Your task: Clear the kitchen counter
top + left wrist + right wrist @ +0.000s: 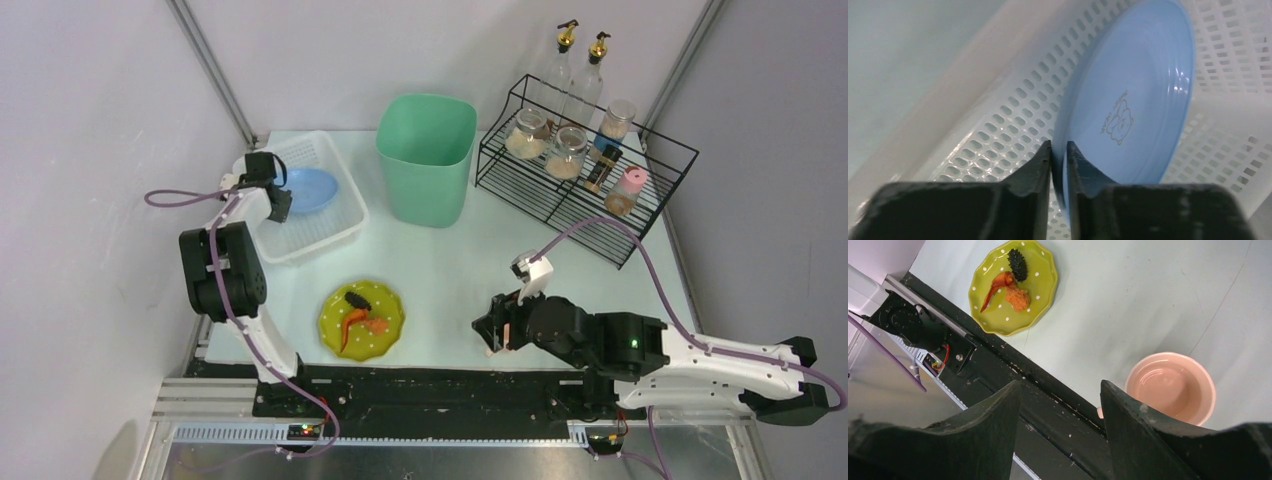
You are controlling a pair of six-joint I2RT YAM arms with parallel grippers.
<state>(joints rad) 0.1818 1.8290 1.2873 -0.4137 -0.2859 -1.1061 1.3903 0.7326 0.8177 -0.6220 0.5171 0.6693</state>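
Note:
My left gripper (279, 204) (1058, 148) is shut on the rim of a blue plate (306, 188) (1138, 90), which stands tilted inside the white perforated basket (322, 237) (998, 125). My right gripper (491, 334) (1060, 390) is open and empty, well above the front edge of the mint-white counter (450, 270) (1128, 300). A pink bowl (1173, 385) sits upright on the counter just beside its right finger; in the top view the arm hides it. A yellow-green dotted plate (388, 335) (1044, 286) with orange and dark food scraps lies near the front left.
A tall green bin (426, 155) stands at the back centre. A black wire rack (560, 195) with jars and bottles is at the back right. The black rail (420, 376) (1013, 365) runs along the counter's front edge.

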